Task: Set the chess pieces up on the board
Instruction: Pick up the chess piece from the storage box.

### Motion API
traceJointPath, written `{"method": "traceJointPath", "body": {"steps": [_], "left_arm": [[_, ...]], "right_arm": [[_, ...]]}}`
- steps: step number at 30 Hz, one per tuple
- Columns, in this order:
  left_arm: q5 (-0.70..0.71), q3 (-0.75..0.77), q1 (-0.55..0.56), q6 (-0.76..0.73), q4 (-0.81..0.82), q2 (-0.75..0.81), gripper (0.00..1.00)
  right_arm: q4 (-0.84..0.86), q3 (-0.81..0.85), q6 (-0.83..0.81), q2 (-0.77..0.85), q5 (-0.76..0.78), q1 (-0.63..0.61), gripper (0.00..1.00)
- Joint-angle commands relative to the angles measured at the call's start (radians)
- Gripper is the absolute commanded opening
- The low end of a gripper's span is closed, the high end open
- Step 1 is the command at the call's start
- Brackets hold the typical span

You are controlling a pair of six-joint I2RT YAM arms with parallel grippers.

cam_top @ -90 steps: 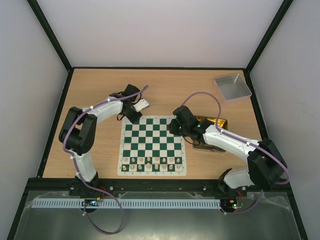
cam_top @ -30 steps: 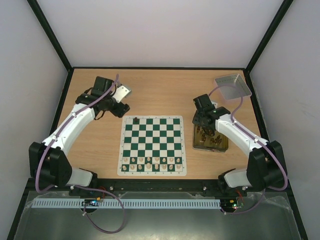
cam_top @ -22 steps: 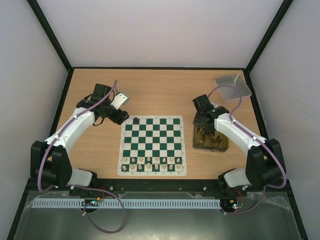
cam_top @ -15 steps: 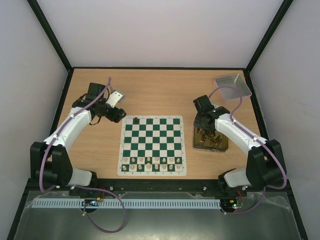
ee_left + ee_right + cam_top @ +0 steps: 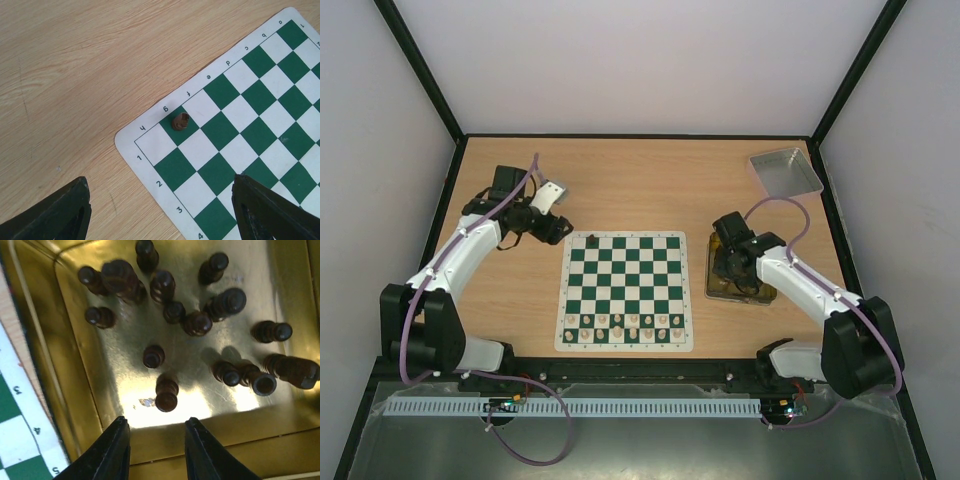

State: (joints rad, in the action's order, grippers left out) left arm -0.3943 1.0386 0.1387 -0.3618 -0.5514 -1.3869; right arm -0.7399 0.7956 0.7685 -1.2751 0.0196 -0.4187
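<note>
Light wood is being used for the table (image 5: 640, 190), with white walls all round. A flat green and white square chessboard mat (image 5: 625, 280) is being kept in the middle, where both arms can reach. One small dark brown chess piece (image 5: 180, 121) is being left standing on a green square near the mat's far left corner. The other dark brown pieces (image 5: 166, 395) are being kept in a shiny gold rectangular tin (image 5: 85, 390) just right of the mat. The right gripper (image 5: 157, 424) is being held low over the tin, jaws apart and nothing caught, likely to take the nearest piece. The left gripper (image 5: 161, 182) is being held wide apart with nothing in it, just off that corner, likely to stay clear.
</note>
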Motion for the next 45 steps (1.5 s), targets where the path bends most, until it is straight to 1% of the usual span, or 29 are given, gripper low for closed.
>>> {"method": "traceJointPath", "body": {"steps": [1, 16, 26, 45], "left_arm": [[-0.034, -0.004, -0.005, 0.007, 0.0, 0.032, 0.77], [-0.032, -0.004, -0.006, 0.012, -0.004, 0.03, 0.78], [-0.04, 0.001, -0.005, 0.014, -0.004, 0.017, 0.78], [-0.048, 0.008, -0.005, 0.014, -0.01, 0.001, 0.78]], "right_arm": [[-0.006, -0.043, 0.022, 0.028, -0.009, 0.004, 0.29], [0.063, -0.068, 0.017, -0.014, 0.012, 0.021, 0.28], [0.107, -0.088, -0.007, -0.041, -0.031, 0.078, 0.27], [0.153, -0.101, -0.03, -0.086, -0.058, 0.095, 0.24]]}}
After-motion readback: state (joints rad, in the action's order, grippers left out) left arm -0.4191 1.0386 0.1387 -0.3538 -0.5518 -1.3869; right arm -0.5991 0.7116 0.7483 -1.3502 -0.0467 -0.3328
